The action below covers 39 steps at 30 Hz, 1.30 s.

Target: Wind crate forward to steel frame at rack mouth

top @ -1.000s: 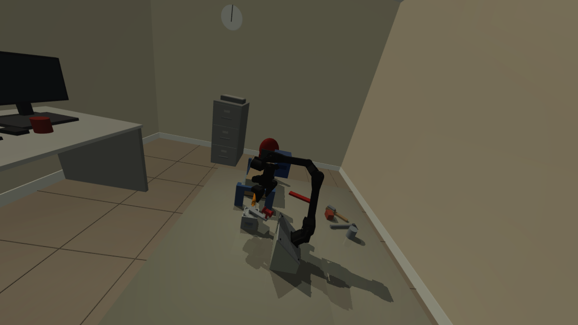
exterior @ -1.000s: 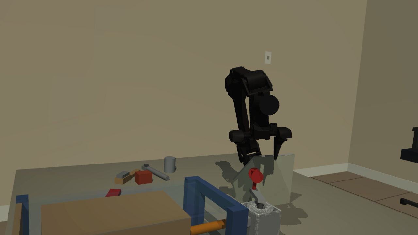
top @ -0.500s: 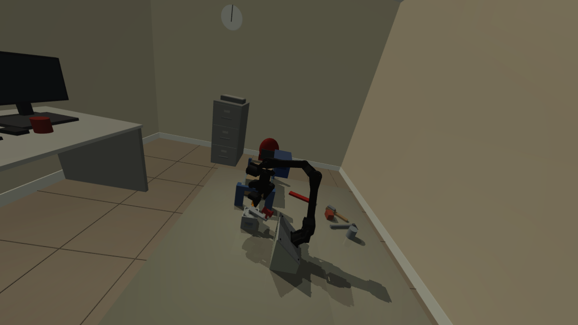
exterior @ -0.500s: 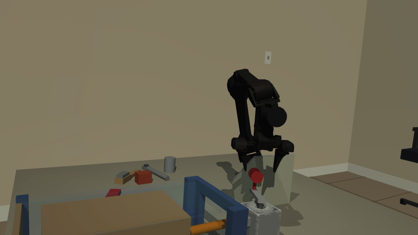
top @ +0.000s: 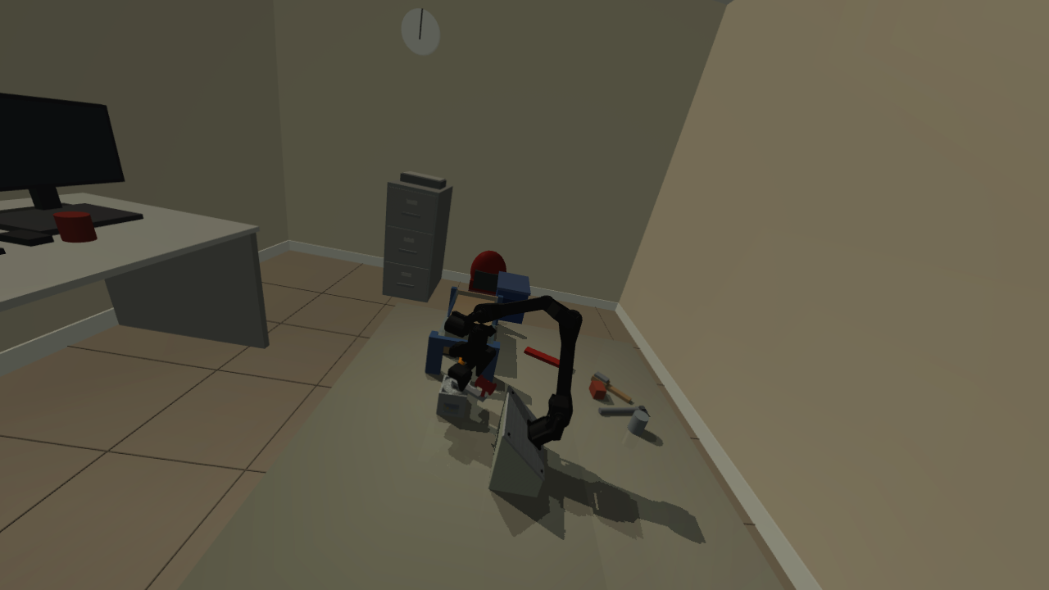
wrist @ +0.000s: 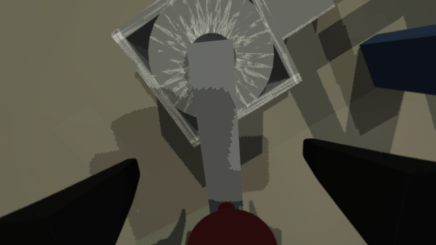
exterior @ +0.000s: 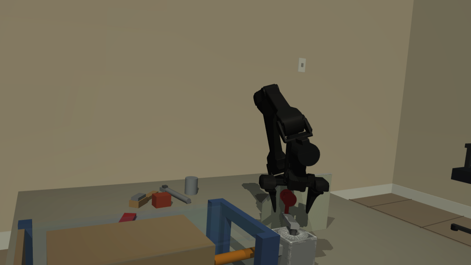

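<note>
The winch handle [wrist: 218, 143] sat seated in the winch [exterior: 298, 245], its grey bar running straight away from the fingers in the wrist view, long axis pointing from the red knob [wrist: 231, 226] up to the hub. That knob end lay nearest, low and centred between the two dark fingers; the far end covered the round hole in the winch's pale, scratched disc [wrist: 255, 58]. The gripper [exterior: 291, 207] hung spread wide with nothing in it, one finger to each side of the knob, touching neither. From the exterior view the fingers pointed down, tips beside the knob [exterior: 288, 197], above the winch top. Beyond the winch, away from the fingers, stood the blue steel frame [exterior: 241, 223], the tan crate [exterior: 128, 240] behind it and the orange strap [exterior: 233, 255] running between. All stood on the floor [exterior: 345, 237].
</note>
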Each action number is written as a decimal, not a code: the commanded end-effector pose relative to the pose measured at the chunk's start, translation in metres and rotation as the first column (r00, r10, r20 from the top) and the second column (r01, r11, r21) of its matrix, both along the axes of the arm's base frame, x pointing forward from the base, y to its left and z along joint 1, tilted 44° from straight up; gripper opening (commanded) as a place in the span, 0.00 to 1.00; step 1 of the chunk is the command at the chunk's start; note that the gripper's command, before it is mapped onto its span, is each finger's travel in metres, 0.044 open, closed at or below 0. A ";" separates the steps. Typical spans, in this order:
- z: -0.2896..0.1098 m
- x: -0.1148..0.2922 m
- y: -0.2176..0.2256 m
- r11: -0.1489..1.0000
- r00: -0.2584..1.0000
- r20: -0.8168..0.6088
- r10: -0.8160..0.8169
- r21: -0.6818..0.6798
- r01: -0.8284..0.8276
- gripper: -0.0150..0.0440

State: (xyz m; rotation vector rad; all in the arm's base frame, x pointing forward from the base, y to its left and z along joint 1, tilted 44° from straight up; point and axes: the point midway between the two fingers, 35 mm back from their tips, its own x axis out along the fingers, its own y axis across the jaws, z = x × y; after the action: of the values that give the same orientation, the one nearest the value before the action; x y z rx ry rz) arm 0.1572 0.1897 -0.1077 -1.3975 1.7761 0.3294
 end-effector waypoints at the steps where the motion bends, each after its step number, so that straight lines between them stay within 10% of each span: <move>1: -0.009 0.000 -0.009 1.000 1.000 -0.002 0.006 -0.003 -0.006 1.00; 22: -0.027 -0.001 -0.026 1.000 1.000 -0.002 0.006 -0.004 -0.006 1.00; 34: -0.024 0.000 -0.022 1.000 1.000 0.004 0.000 0.004 0.000 0.47; 39: -0.024 0.000 -0.022 1.000 1.000 0.004 0.000 0.004 0.000 0.41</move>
State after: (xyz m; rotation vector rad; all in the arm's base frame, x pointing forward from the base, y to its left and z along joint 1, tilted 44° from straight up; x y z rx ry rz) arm 0.1570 0.1675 -0.1324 -1.3948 1.7719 0.3294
